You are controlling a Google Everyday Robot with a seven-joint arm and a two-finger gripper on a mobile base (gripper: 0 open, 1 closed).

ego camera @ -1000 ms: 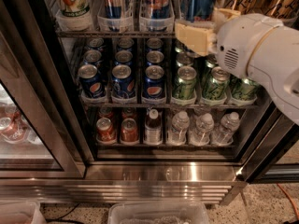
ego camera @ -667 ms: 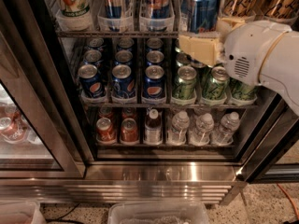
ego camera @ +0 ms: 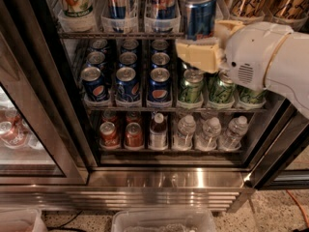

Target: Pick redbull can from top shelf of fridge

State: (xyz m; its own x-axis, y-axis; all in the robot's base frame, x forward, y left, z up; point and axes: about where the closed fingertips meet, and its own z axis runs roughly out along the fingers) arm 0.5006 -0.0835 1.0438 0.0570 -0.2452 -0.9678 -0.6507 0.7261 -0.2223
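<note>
Redbull can (ego camera: 200, 11) gripped at the fridge (ego camera: 159, 178)
Tall, slim, blue and silver with a silver lid, it stands upright just before the top shelf (ego camera: 120, 34); the gripper (ego camera: 206, 38) clamps its base.

Pepsi cans (ego camera: 128, 79): stood in three columns, middle row, left.
Green cans (ego camera: 191, 87): stood middle row, right, just below the gripper (ego camera: 199, 46).
Red cans (ego camera: 120, 133): placed bottom row, left, beside a dark bottle (ego camera: 158, 130).
Water bottles (ego camera: 208, 132): lined up bottom row, right.
Gold-brown cans (ego camera: 270, 1): seen top right.
Clear plastic bin (ego camera: 164, 215): set on the speckled floor (ego camera: 277, 214).
</note>
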